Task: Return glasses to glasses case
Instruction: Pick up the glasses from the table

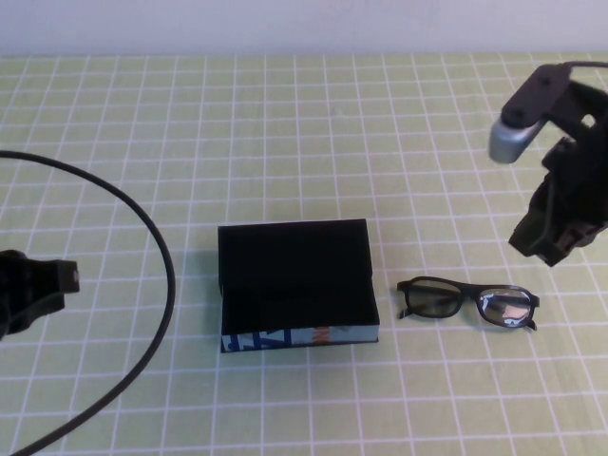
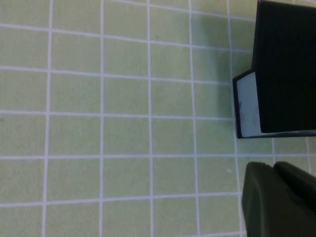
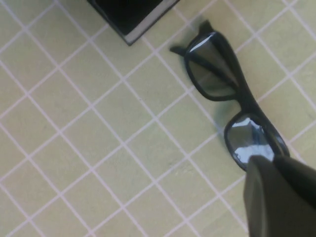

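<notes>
The glasses case [image 1: 296, 280] is a black box in the middle of the table, its light blue printed side facing the front edge, lid open. The black glasses [image 1: 467, 302] lie flat on the cloth just to its right, apart from it. My right gripper [image 1: 549, 249] hangs above and slightly behind the right lens, shut and empty. In the right wrist view its fingertips [image 3: 269, 160] are over one lens of the glasses [image 3: 210, 69]. My left gripper [image 1: 62, 280] hangs at the far left, shut and empty, well left of the case [image 2: 286, 69].
A black cable [image 1: 161, 247] loops across the left part of the green checked tablecloth [image 1: 313, 142]. A corner of the case [image 3: 131, 15] shows in the right wrist view.
</notes>
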You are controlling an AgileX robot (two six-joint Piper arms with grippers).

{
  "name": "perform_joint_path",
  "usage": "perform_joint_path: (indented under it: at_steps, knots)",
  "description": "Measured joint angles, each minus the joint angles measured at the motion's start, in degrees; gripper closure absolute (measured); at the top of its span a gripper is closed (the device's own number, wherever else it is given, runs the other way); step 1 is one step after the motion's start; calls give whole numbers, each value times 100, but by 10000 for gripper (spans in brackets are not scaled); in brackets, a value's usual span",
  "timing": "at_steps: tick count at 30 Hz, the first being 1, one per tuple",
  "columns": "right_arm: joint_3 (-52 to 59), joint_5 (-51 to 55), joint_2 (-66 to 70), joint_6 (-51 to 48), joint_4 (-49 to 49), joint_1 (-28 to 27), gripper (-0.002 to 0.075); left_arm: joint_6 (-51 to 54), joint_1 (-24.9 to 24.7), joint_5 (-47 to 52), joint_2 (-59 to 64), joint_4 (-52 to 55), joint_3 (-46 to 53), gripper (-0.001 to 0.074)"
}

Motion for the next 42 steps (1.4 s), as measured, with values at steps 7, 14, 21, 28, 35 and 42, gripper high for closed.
perform_joint_path:
  at_steps: [7,14,21,28,35,42]
  knots:
    - [-263,-112,992,-62,-534,374,489,22,0,27,0,-9,0,738]
    - [-479,-436,1738,-157,-720,423,316,22,0,34,0,-9,0,738]
    - [-610,-572,2316,-189,-722,423,321,45,0,67,0,-9,0,738]
    - [-634,-591,2634,-189,-615,423,445,67,0,112,0,-9,0,738]
    - [-847,-295,2658,-189,-575,423,676,127,0,159,0,-9,0,738]
    - [-1654,120,2616,-720,-211,423,692,148,0,259,0,-9,0,738]
